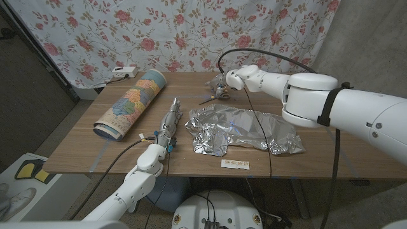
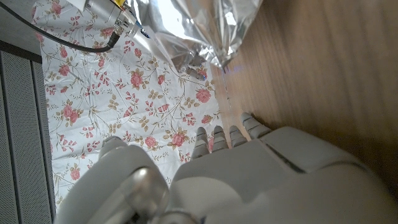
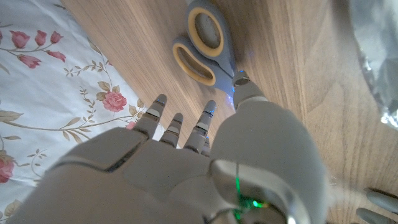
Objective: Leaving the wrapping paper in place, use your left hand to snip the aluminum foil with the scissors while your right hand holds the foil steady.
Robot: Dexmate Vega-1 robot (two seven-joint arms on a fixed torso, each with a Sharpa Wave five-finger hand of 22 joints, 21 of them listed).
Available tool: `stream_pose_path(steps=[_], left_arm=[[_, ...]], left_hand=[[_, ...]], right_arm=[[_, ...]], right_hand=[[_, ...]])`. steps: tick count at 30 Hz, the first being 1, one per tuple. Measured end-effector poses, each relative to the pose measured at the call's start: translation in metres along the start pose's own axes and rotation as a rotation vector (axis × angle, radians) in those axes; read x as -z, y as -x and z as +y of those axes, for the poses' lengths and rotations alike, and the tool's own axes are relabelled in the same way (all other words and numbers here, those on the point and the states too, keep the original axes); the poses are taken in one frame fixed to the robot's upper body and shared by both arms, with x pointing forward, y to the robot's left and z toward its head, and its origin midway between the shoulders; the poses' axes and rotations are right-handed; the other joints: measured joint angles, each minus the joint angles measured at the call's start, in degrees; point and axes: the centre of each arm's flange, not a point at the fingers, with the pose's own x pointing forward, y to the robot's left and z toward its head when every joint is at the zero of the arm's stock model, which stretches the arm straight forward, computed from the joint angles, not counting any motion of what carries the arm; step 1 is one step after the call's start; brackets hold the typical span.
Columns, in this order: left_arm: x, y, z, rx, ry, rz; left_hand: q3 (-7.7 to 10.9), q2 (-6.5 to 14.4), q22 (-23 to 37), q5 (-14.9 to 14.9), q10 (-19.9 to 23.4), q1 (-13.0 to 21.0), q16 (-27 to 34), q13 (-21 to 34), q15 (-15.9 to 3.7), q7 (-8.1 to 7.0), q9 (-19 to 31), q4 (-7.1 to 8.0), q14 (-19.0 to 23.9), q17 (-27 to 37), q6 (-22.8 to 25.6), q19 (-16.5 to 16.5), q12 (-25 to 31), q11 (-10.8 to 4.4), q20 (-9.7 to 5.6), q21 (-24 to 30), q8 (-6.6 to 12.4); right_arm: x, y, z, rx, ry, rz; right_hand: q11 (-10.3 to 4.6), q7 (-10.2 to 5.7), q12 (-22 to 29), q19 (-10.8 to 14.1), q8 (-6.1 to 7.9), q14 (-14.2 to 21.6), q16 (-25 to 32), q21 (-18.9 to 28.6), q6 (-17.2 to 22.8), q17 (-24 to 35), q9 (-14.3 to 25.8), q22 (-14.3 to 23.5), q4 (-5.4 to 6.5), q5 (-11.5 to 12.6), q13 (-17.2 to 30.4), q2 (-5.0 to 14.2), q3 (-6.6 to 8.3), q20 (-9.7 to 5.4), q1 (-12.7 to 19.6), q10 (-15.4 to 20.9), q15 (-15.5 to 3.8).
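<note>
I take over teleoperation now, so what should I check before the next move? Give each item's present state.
1. Scissors free on the table: ok, no hand holds them.
2. Left hand at the scissors: not ok, it sits apart, beside the foil.
3. Right hand steadying the aluminum foil: not ok, it hovers by the scissors.
4. Wrapping paper clear of both hands: ok.
5. Scissor blades open: not ok, they are closed.
</note>
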Motion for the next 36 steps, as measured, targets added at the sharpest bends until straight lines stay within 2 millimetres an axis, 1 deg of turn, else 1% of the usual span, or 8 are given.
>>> stream_pose_path(steps=[7, 12, 16, 18, 21, 28, 30, 36], left_arm=[[0.001, 0.000, 0.000, -0.001, 0.003, -0.001], [0.001, 0.000, 0.000, -0.002, 0.005, -0.001], [0.001, 0.001, 0.000, -0.002, 0.007, -0.002], [0.002, 0.001, 0.000, -0.002, 0.007, -0.002], [0.002, 0.002, 0.000, -0.002, 0.009, -0.003], [0.003, 0.003, -0.001, -0.002, 0.011, -0.003], [0.003, 0.003, -0.001, -0.001, 0.012, -0.003], [0.004, 0.004, -0.001, 0.000, 0.013, -0.003]], left_hand=[[0.00, 0.0, 0.0, 0.0, 0.0, 0.0, 0.0, 0.0, 0.00, 0.00, 0.0, 0.00, 0.0, 0.0, 0.0, 0.0, 0.0, 0.00, -0.01, 0.0, 0.00], [0.00, 0.3, 0.0, 0.0, 0.0, -0.3, 0.0, 0.0, 0.00, 0.00, 0.0, 0.00, 0.0, 0.0, 0.0, 0.1, 0.0, 0.00, -0.10, 0.0, 0.01], [-0.16, 0.3, 0.0, 0.0, 0.0, -0.3, 0.0, 0.0, 0.00, 0.00, 0.0, -0.16, 0.0, 0.0, 0.0, 0.1, 0.0, 0.00, -0.11, 0.0, 0.01], [-0.16, 0.3, 0.0, 0.0, 0.0, -0.3, 0.0, 0.0, 0.00, 0.00, 0.0, -0.16, 0.0, 0.0, 0.0, 0.1, 0.0, 0.00, -0.11, 0.0, 0.01], [-0.16, 0.3, 0.0, 0.0, 0.0, -0.3, 0.0, 0.0, 0.00, 0.00, 0.0, -0.16, 0.0, 0.0, 0.0, 0.1, 0.0, 0.00, -0.11, 0.0, 0.01], [-0.16, 0.3, 0.0, 0.0, 0.0, -0.3, 0.0, 0.0, 0.00, 0.00, 0.0, -0.16, 0.0, 0.0, 0.0, 0.1, 0.0, 0.00, -0.12, 0.0, 0.01], [-0.16, 0.3, 0.0, 0.0, 0.0, -0.3, 0.0, 0.0, 0.00, 0.00, 0.0, -0.16, 0.0, 0.0, 0.0, 0.1, 0.0, 0.00, -0.12, 0.0, 0.01], [-0.16, 0.3, 0.0, 0.0, 0.0, -0.3, 0.0, 0.0, 0.00, 0.00, 0.0, -0.16, 0.0, 0.0, 0.0, 0.2, 0.0, 0.00, -0.22, 0.0, 0.01]], right_arm=[[-0.003, -0.001, 0.002, -0.004, -0.002, 0.002], [-0.004, -0.001, 0.004, -0.009, -0.004, -0.002], [-0.005, -0.001, 0.006, -0.013, -0.005, -0.015], [-0.005, -0.001, 0.007, -0.015, -0.005, -0.023], [-0.006, 0.000, 0.008, -0.017, -0.007, -0.031], [-0.006, 0.001, 0.010, -0.018, -0.011, -0.047], [-0.006, 0.001, 0.010, -0.018, -0.012, -0.049], [-0.006, 0.001, 0.011, -0.018, -0.013, -0.051]], right_hand=[[0.02, -0.04, 0.0, 0.0, 0.00, 0.2, 0.0, 0.0, 0.0, 0.0, 0.0, 0.0, 0.00, 0.0, 0.0, -0.30, 0.00, 0.00, 0.3, 0.6, -0.16], [0.02, -0.31, 0.2, 0.0, 0.00, 0.4, 0.0, 0.0, 0.3, 0.0, 0.0, 0.0, 0.00, 0.0, 0.3, -0.24, 0.00, 0.00, 0.4, 0.6, 0.06], [-0.17, -0.72, 0.6, 0.0, 0.23, 0.8, 0.3, 0.0, 0.7, 0.0, 0.0, 0.0, 0.00, 0.4, 0.5, -0.08, 0.00, 0.00, 0.5, 1.6, -0.01], [0.09, -0.72, 0.6, 0.0, 0.23, 0.8, 0.3, 0.0, 0.7, 0.0, 0.0, 0.0, 0.00, 0.4, 0.5, -0.08, 0.00, -0.01, 0.5, 1.9, -0.01], [0.10, -0.71, 0.6, 0.3, 0.23, 1.0, 0.3, 0.0, 0.7, 0.0, 0.0, 0.0, 0.00, 0.5, 0.5, -0.08, 0.00, -0.31, 0.5, 1.9, -0.19], [-0.11, -0.71, 0.8, 0.3, 0.23, 1.0, 0.3, 0.0, 0.7, 0.0, 0.0, 0.0, 0.00, 0.5, 0.7, -0.08, 0.00, -0.31, 0.5, 2.3, -0.18], [0.13, -1.01, 0.8, 0.3, 0.22, 1.0, 0.3, 0.0, 1.0, 0.0, 0.0, 0.0, 0.00, 0.5, 0.8, -0.08, 0.00, -0.31, 0.5, 2.5, -0.18], [0.22, -1.70, 1.1, 1.2, 0.44, 1.4, 0.3, 0.2, 2.0, 0.1, 0.0, 0.0, 0.18, 0.5, 1.0, 0.22, 0.18, -1.24, 0.8, 2.9, -0.01]])
